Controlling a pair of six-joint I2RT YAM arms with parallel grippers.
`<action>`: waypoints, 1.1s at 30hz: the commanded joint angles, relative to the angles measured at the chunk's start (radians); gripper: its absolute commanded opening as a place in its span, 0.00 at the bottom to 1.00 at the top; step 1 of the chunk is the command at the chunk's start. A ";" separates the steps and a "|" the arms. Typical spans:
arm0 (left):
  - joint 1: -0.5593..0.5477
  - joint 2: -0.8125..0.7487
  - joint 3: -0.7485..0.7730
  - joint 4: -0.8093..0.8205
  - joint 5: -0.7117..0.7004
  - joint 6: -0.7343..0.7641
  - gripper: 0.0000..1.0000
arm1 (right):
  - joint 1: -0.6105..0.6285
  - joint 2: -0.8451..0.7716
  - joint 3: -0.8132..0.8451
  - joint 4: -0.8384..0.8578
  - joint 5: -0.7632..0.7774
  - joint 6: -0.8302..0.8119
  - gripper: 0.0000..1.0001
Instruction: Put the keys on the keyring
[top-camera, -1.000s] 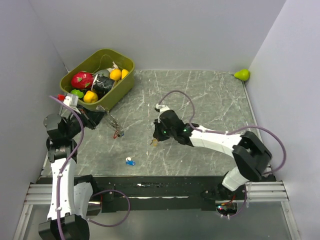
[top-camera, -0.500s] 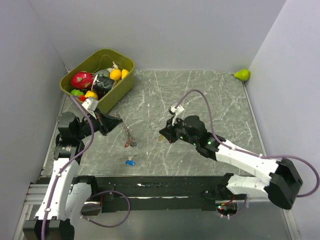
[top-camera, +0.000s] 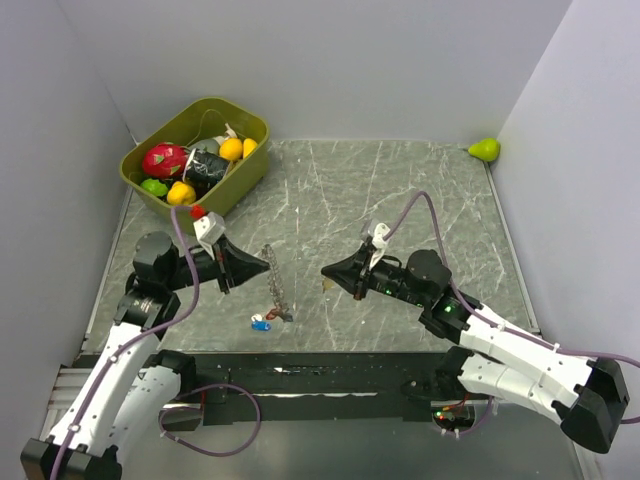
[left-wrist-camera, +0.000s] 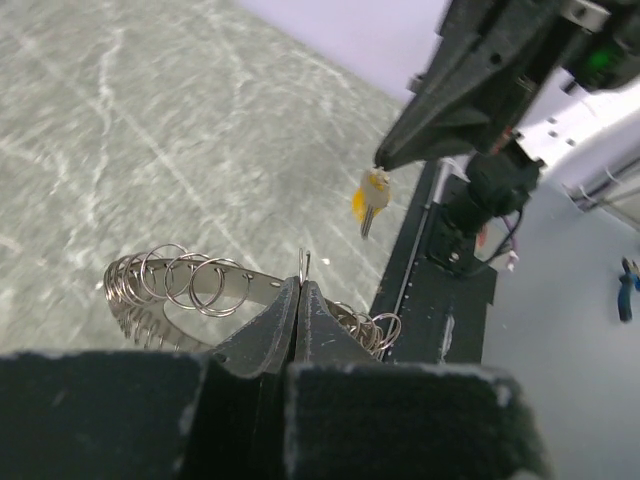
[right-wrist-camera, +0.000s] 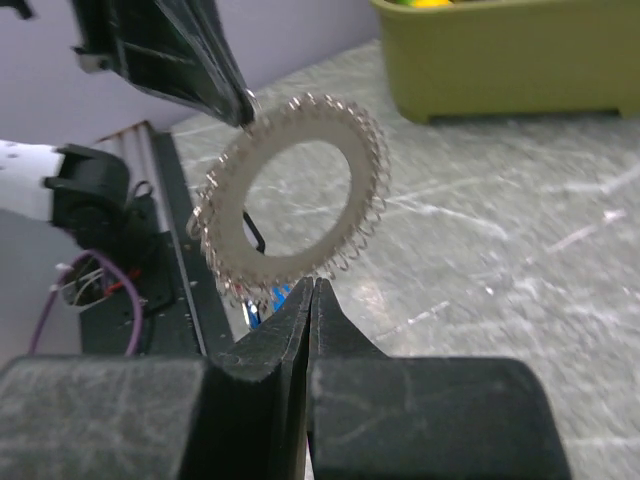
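My left gripper (top-camera: 262, 267) is shut on the rim of the keyring (top-camera: 274, 287), a flat silvery loop edged with small wire rings (left-wrist-camera: 190, 285), which hangs down from it. A small dark key (top-camera: 285, 316) dangles at its lower end. My right gripper (top-camera: 325, 270) faces it from the right, shut on a yellow-headed key (left-wrist-camera: 372, 195) that hangs from its tip; a short gap separates key and ring. In the right wrist view the keyring (right-wrist-camera: 300, 190) fills the space just past my shut jaws, and the held key is hidden. A blue key (top-camera: 261, 322) lies on the table.
An olive bin (top-camera: 250, 125) of fruit toys stands at the back left. A green pear (top-camera: 485, 149) lies in the far right corner. Grey walls close in the table on three sides, and the black rail (top-camera: 320, 370) runs along the near edge.
The left gripper has carried the keyring rightward and toward the near edge. The right gripper has risen with the yellow key. Both now face each other.
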 joint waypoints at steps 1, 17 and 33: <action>-0.057 -0.062 -0.024 0.127 0.040 0.018 0.01 | -0.002 -0.026 0.004 0.104 -0.108 -0.026 0.00; -0.255 -0.069 -0.018 -0.011 -0.133 0.174 0.01 | -0.004 0.073 0.081 0.099 -0.315 -0.016 0.00; -0.379 -0.059 0.005 -0.107 -0.324 0.248 0.01 | 0.051 0.158 0.121 0.147 -0.325 0.022 0.00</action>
